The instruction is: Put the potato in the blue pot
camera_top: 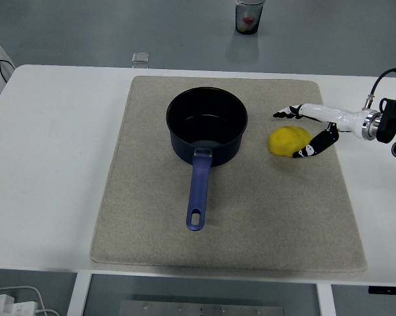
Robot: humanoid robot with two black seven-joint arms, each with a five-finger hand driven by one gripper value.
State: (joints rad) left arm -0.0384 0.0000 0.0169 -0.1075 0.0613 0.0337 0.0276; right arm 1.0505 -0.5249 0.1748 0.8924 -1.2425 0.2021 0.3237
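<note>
Your potato point(289, 141): yellow, lumpy, smooth-skinned, on mat point(250, 224) right of blue pot point(206, 125); right hand point(313, 128) fingers point(287, 112) spread wide around it.

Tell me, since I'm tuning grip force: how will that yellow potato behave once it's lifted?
The rounded yellow potato looks smooth and lumpy, so it may slip or roll on the beige mat if nudged. It seems solid, probably not floppy. The right robot hand brackets it with spread fingers, so a loose pinch might squeeze it out.
</note>
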